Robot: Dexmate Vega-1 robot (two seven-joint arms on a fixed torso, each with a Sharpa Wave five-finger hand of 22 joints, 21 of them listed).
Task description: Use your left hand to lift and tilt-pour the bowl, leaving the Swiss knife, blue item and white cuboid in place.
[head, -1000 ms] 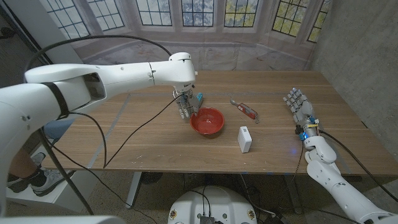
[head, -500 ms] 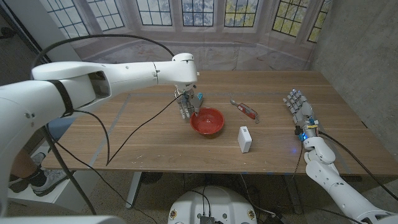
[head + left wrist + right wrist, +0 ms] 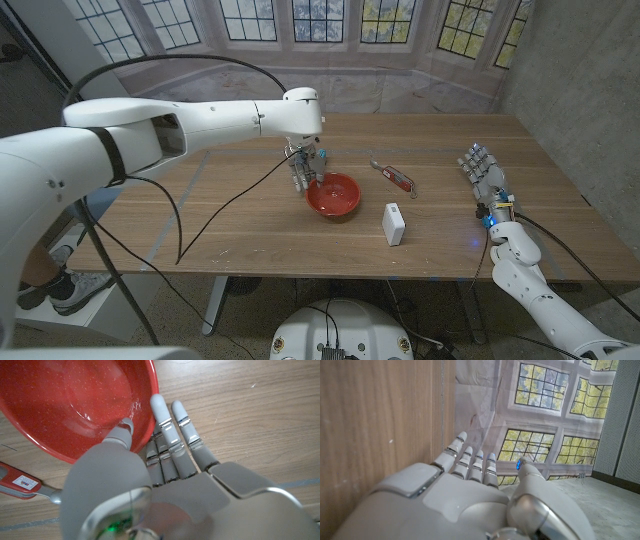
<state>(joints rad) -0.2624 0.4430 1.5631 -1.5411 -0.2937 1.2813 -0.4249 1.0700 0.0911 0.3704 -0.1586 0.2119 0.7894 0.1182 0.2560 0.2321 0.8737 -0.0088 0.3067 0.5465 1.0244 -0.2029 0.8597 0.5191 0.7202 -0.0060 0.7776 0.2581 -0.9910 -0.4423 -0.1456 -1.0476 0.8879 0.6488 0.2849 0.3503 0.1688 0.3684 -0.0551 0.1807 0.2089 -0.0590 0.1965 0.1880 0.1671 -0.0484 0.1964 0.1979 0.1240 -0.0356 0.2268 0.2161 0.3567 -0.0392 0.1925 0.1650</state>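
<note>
The red bowl (image 3: pixel 336 196) sits on the table's middle. My left hand (image 3: pixel 303 166) is at its left rim; in the left wrist view the thumb (image 3: pixel 123 431) lies inside the bowl (image 3: pixel 75 400) and the fingers (image 3: pixel 172 425) run down its outer wall, pinching the rim. The blue item (image 3: pixel 321 158) peeks out just behind that hand. The Swiss knife (image 3: pixel 396 177), red with a metal end, lies to the bowl's right (image 3: pixel 17 485). The white cuboid (image 3: pixel 393 223) lies nearer the front edge. My right hand (image 3: pixel 482 172) stands open at the table's right side, holding nothing.
A black cable (image 3: pixel 215 210) trails from my left arm across the table's left half to the front edge. A grey wall (image 3: pixel 580 90) stands close on the right. A person's leg and shoe (image 3: pixel 40 280) show at the left, below the table.
My left arm has shifted slightly right, bringing the hand closer onto the bowl's rim. The bowl, knife, cuboid and right hand have stayed in place.
</note>
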